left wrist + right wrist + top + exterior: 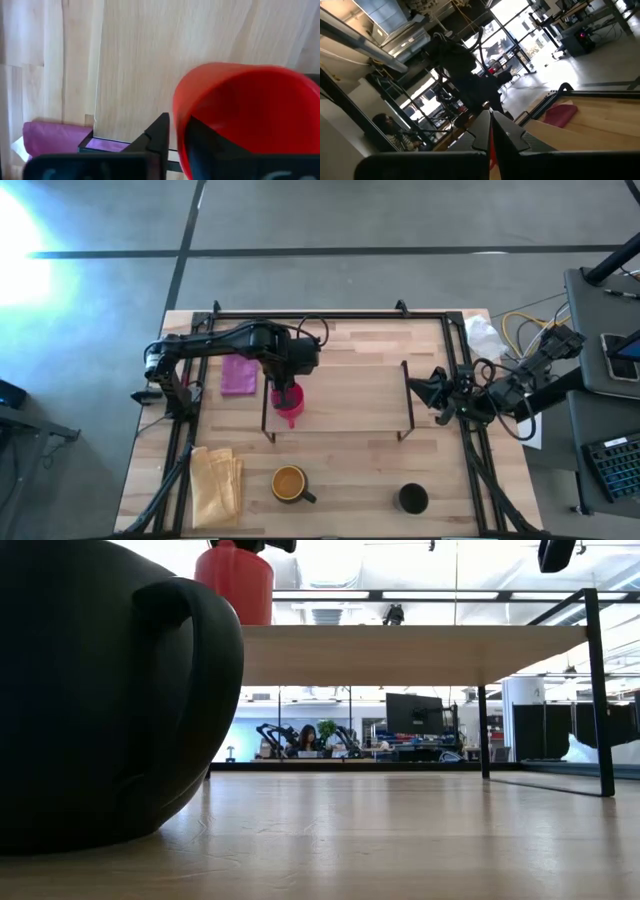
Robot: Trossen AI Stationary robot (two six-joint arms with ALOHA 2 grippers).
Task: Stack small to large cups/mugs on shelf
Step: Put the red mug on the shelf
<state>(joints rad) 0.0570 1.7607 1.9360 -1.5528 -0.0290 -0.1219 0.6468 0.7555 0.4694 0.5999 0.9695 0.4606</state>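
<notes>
Gripping the red-pink cup (pixel 289 404) by its rim, the left end effector (pixel 287 390) is held at the shelf (pixel 350 395) left end for placement. Right end effector (pixel 437 390), fingers closed, empty, is parked beyond the shelf's right end.

You see a pink-purple cloth (pixel 238 375) lying flat on the tabletop (pixel 350 470), a folded yellow cloth (pixel 216 483) near its front left corner, and a keyboard (pixel 612 466) off to the right.

No text, label, brand, number or sign can be read anywhere: not on the cups, the shelf, the surface or the room behind.
</notes>
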